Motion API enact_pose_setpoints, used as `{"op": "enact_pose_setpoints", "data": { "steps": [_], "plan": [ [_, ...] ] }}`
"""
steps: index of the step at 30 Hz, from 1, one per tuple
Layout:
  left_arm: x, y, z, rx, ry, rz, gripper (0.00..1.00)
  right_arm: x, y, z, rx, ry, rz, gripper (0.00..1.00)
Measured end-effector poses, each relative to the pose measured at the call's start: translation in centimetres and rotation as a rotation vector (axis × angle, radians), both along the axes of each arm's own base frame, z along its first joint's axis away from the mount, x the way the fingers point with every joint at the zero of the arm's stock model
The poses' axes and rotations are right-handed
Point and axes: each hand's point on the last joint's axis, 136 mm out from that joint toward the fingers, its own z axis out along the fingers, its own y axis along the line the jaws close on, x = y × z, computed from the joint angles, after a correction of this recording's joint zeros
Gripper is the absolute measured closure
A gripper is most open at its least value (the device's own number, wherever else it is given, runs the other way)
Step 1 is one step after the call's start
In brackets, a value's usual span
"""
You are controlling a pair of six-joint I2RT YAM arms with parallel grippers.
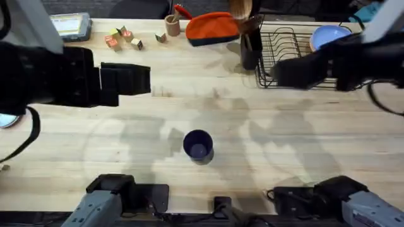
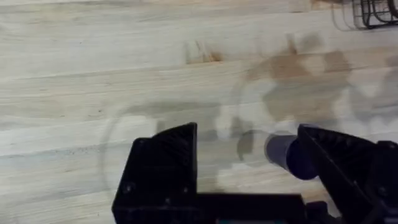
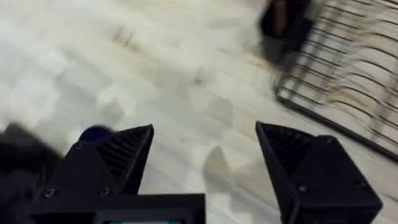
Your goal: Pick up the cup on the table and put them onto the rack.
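Observation:
The dark navy cup stands upright on the wooden table, near the front middle. High over the table's left side hangs my left gripper, well back and left of the cup. In the left wrist view this gripper is open and empty, and the cup shows partly behind one finger. By the rack's near-left corner, my right gripper is raised above the table. Its wrist view shows it open and empty, the cup peeking past a finger. The black wire rack sits at the back right.
A pale blue plate stands in the rack. A black utensil holder is just left of the rack. Along the back edge lie an orange pouch, a small wooden cup and several wooden blocks.

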Motion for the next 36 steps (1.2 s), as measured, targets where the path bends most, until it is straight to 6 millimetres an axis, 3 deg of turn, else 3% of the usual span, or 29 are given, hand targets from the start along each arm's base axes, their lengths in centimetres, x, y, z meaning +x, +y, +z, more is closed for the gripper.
{"op": "enact_pose_setpoints", "data": {
  "steps": [13, 18, 26, 36],
  "plan": [
    [0.0, 0.0, 0.0, 0.001, 0.0, -0.002, 0.007, -4.7, 9.9, -3.8, -0.077, 0.118, 0.408, 0.005],
    [0.0, 0.0, 0.0, 0.001, 0.0, -0.002, 0.007, -6.8, 13.0, -6.4, -0.163, 0.168, 0.535, 0.004],
    [0.0, 0.0, 0.0, 0.0, 0.0, -0.002, 0.007, -8.6, 14.9, -8.6, -0.228, 0.217, 0.62, 0.004],
    [0.0, 0.0, 0.0, -0.001, 0.0, -0.003, 0.008, -7.2, 14.6, -11.0, -0.337, 0.23, 0.58, 0.003]
  ]
}}
